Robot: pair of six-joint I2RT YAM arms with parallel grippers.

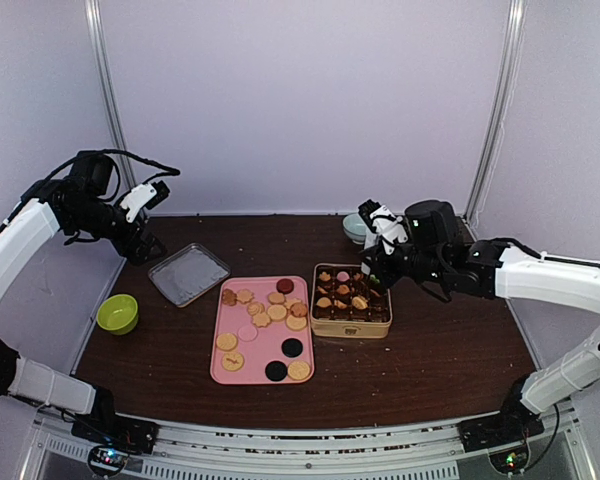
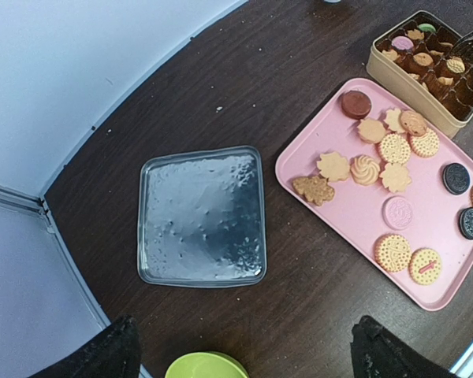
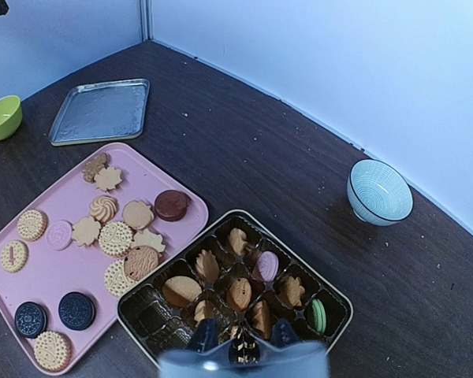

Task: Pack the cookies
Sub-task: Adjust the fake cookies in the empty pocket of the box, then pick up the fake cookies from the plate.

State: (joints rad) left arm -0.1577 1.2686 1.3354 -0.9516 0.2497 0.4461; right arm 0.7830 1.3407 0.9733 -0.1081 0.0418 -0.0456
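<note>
My left hand (image 2: 248, 358) hangs wide open above the silver tray (image 2: 202, 216). My right hand (image 1: 373, 270), over the gold tin (image 1: 350, 328), pinches a tan cookie (image 3: 240, 350).

Lighting: even, diffuse, moderately bright in all three views; the walls (image 1: 300, 100) read pale lilac-white. Shadows: soft and faint, as beside the blue bowl (image 3: 378, 191). Glare: white sheen across the metal tray (image 2: 201, 216), strongest on its left half. Focus: top view slightly soft and grainy; right gripper (image 3: 243, 339) a pale blur at the frame's lower edge; left fingers (image 2: 110, 350) dark, unfocused. Distortion: table (image 2: 221, 79) edge bows in the left wrist view.
</note>
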